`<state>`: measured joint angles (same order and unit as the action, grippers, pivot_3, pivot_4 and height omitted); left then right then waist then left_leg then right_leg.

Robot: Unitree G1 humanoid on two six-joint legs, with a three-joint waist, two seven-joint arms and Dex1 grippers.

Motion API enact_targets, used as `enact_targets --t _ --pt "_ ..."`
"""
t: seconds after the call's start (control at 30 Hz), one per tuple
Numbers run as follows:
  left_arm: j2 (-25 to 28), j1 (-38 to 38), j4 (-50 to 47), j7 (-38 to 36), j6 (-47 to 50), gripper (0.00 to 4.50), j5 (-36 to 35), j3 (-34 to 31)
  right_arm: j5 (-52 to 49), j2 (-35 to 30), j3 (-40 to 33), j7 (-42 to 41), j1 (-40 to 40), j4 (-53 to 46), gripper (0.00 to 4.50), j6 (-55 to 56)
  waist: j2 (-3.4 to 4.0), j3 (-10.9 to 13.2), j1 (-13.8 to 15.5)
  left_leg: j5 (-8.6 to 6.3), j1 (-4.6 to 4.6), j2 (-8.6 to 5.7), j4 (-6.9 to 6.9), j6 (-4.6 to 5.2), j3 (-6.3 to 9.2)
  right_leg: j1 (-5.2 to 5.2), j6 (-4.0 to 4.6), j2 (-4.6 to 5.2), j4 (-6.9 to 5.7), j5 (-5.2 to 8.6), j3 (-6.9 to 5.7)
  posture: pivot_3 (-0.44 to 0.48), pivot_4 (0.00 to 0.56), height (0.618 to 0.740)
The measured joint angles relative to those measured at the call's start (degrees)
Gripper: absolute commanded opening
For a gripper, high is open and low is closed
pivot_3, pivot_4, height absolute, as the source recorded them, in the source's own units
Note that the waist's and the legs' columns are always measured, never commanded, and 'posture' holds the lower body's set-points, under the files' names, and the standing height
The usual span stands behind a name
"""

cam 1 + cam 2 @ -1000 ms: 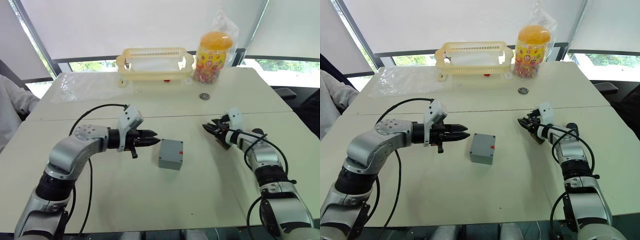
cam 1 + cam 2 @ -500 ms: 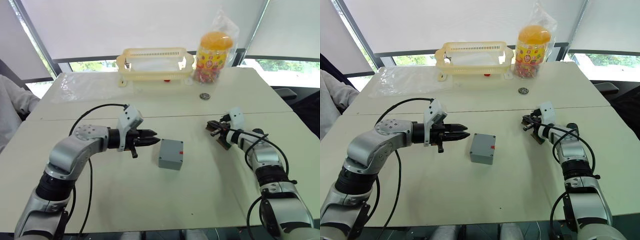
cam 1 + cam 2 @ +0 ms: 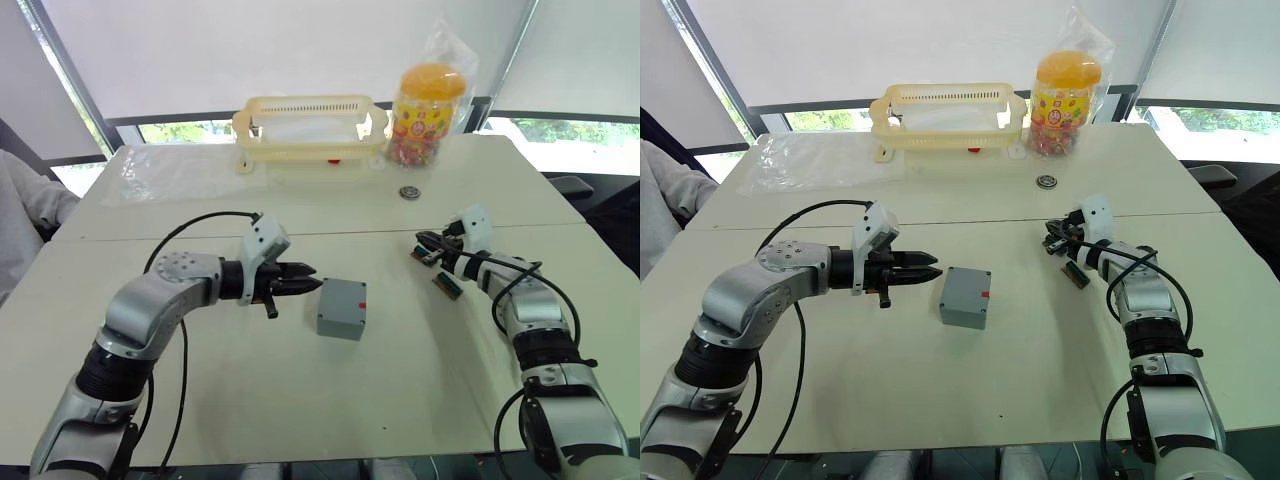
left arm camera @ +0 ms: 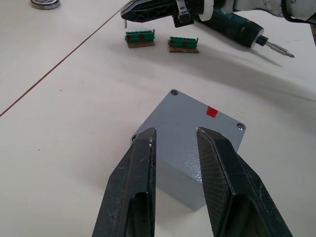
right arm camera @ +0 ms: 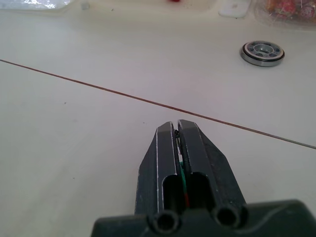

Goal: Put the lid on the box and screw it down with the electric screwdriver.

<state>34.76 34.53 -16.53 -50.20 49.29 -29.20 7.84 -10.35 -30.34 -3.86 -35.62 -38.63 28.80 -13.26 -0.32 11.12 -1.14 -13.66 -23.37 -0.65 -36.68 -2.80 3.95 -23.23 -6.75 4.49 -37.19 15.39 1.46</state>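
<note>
The surface [image 3: 300,400] carries the box [image 3: 341,308] near its middle. The lid [image 4: 197,123] already sits flush on it, red mark up, with a small head or hole at each corner that shows. So lidding looks done, and screwing down is the step in hand.

The left gripper [image 3: 312,279] hovers just beside the box, pointing at its side. Its fingers are apart and do not touch it. It is likely there to steady the box. The next move probably calls for closing on the box walls without nudging it.

The screwdriver [image 4: 232,27] appears to lie on the surface under the right wrist, well apart from the box and held by nothing. The right gripper [image 3: 420,247] is closed, with what looks like a small screw [image 4: 125,22] nipped at its tips, though I cannot be sure. If so, it must be dropped upright into a corner hole before the screwdriver is fetched.

A person's sleeve [image 3: 25,205] shows at the far left. At the back stand a basket [image 3: 310,101] and a sweets jar [image 3: 428,115], with a plastic bag [image 3: 170,172] lying to the left. Two green bit strips [image 4: 139,38] lie just under the right gripper, and a metal ring [image 3: 409,191] lies beyond. Nothing lies between the right gripper and the box.
</note>
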Motion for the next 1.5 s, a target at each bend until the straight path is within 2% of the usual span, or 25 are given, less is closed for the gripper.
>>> enact_targets --t 0.17,0.3,0.47,0.87,1.5 --pt "0.4 0.1 0.0 -0.5 -0.1 1.25 -0.1 0.0 -3.0 -0.8 -1.6 -2.1 1.5 -10.3 0.02 -4.6 0.00 0.0 0.0 0.00 0.00 0.00 0.00 0.00 0.00 0.00 0.00 0.00 0.00 0.00 0.00 0.000 0.150 0.740" --pt "3.1 -0.1 -0.3 -1.8 -0.1 1.25 -0.2 -0.3 -12.5 -2.9 -2.1 -7.1 10.2 -31.6 0.02 -16.1 0.00 0.0 0.2 -0.01 -0.02 0.03 0.00 0.01 0.07 0.01 0.00 -0.04 0.00 0.00 -0.02 0.000 0.150 0.740" --pt "3.6 -0.2 -0.6 -2.7 -0.1 1.25 -0.6 -0.3 -17.4 -4.1 -1.3 -7.6 15.7 -44.3 0.02 -24.2 0.00 0.0 0.2 -0.01 -0.01 0.02 -0.22 0.02 0.07 0.11 0.00 -0.03 -0.02 0.00 -0.02 0.000 0.150 0.740" --pt "3.7 -0.2 -0.6 -3.8 -1.0 1.25 -0.2 0.4 -18.0 -2.0 3.3 -6.0 16.9 -47.0 0.02 -25.8 0.00 0.0 0.2 -0.01 -0.02 0.02 -0.26 0.02 0.07 0.11 0.00 -0.04 -0.02 0.00 -0.02 0.000 0.150 0.740" --pt "3.8 -1.2 -1.0 -3.5 -1.1 1.25 0.0 0.4 -14.8 -1.7 5.5 -7.4 17.7 -42.0 0.02 -21.2 0.00 0.0 0.2 -0.02 -0.02 0.02 -0.27 0.03 0.07 0.11 0.00 -0.04 -0.02 0.00 -0.02 0.000 0.150 0.740"
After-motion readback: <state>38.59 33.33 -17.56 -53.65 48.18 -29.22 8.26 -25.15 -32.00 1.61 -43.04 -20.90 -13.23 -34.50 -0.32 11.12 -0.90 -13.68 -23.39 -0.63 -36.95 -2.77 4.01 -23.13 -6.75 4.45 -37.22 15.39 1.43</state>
